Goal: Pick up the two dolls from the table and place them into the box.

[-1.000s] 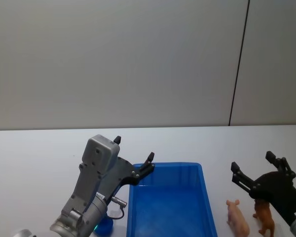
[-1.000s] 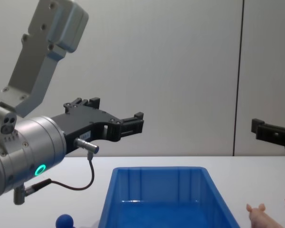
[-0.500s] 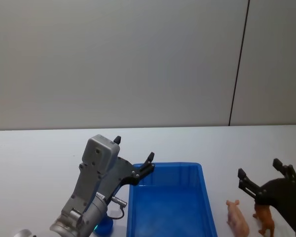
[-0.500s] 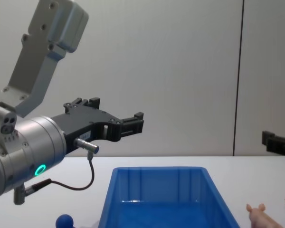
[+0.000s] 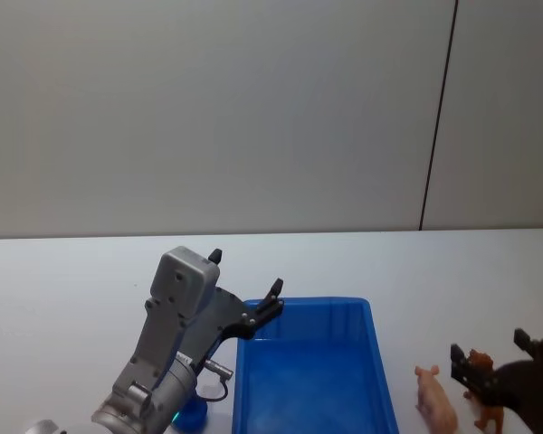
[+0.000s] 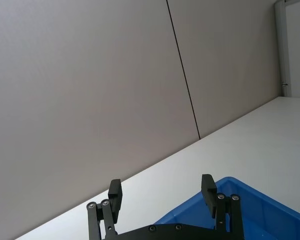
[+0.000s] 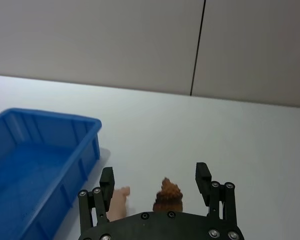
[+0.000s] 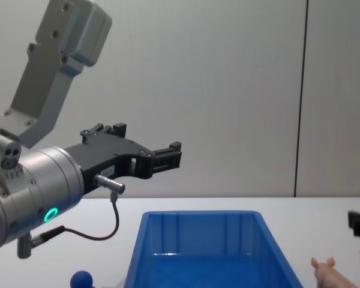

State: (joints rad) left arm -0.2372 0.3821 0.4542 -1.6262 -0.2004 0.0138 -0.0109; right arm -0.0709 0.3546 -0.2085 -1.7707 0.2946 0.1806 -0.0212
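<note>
1. Hovering over the bench [image 5: 72,271], our right end effector [image 7: 155,174], spread wide, brackets a brown animal [image 7: 167,194], with the pink pig [image 7: 117,200] just beside it. We judge it poised for a grab.
2. Our left end effector [image 5: 246,274], spread too, hangs raised at the box [image 5: 326,303], leaving its mouth free.
3. Chest view offers the blue doll [image 8: 82,279] left of the box; right wrist view offers pig-to-box spacing.

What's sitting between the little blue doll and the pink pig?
The blue box, as the head view shows: the blue doll sits beside its left wall, and the pink pig stands apart on its right.
</note>
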